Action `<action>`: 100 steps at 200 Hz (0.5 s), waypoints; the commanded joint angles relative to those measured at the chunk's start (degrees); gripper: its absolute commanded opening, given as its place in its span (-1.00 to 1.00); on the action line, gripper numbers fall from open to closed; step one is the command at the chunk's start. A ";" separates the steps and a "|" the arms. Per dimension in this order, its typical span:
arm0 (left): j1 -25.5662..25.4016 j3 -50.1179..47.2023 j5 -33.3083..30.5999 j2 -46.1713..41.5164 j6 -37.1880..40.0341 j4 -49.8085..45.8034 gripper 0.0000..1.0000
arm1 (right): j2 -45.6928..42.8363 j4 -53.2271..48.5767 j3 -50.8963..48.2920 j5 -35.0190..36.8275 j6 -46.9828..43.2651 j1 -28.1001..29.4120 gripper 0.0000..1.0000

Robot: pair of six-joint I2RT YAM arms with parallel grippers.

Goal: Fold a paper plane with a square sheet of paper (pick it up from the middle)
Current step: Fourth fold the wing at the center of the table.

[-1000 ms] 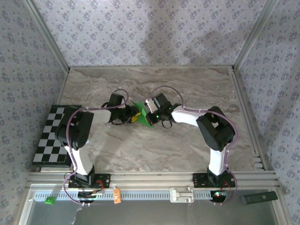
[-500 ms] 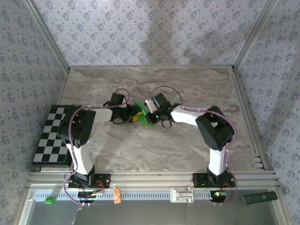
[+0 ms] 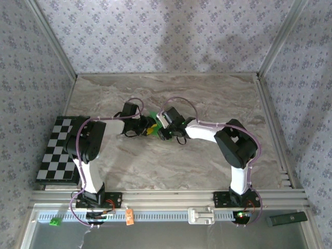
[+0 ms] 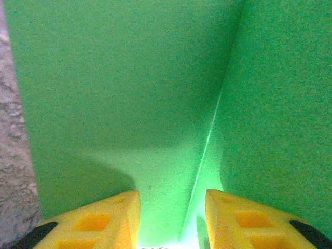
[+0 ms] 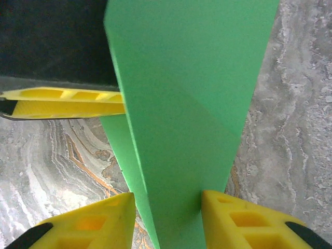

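Green paper [image 3: 151, 114] sat mid-table [image 3: 207, 98], btw the two claws where the arms met; from the top cam most of it was hidden under the wrists, w/ small green bits showing.

L claw [image 4: 171, 196]: jaws stood apart, not pinched together; its yellow fingers [image 4: 104, 220] straddled a sharp crease [image 4: 218, 114] in the paper; the crease ran from top right down into the gap btw them, nearer the finger on the right of that view; paper lay flat-ish left of the crease & rose like a wall on the right; a strip of marble showed at the far left edge.

R claw [image 5: 167, 196]: jaws likewise apart, w/ a long green strip of the paper running up the view btw its fingers [image 5: 244, 220]; one edge of the strip touched the finger on the right of the view; the other edge sat just beside the finger on the left; couldn't tell if either pad pressed on it; a diagonal fold line crossed the strip & a 2nd layer peeked out along its left edge.

In the R wrist view one L claw finger [image 5: 67, 102] came in sideways from the left & met the paper's left edge, w/ a black body above it; checker board [image 3: 57, 150] lay well apart at the table's left edge.
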 commanded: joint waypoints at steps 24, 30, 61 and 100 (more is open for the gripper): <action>-0.35 -0.46 -1.17 1.94 0.89 -5.20 -0.25 | 0.14 -1.67 1.79 4.64 -1.81 0.58 -0.35; -0.35 -0.43 -1.31 1.84 0.94 -5.20 -0.25 | 0.31 -1.64 1.85 4.96 -1.83 0.60 -0.38; -0.35 -0.48 -1.38 1.83 0.88 -5.29 -0.26 | 0.50 -1.81 1.81 5.26 -2.16 0.68 -0.58; -0.35 -0.47 -1.62 1.45 1.12 -5.57 -0.29 | 0.92 -2.28 1.89 3.25 -2.77 0.73 -0.82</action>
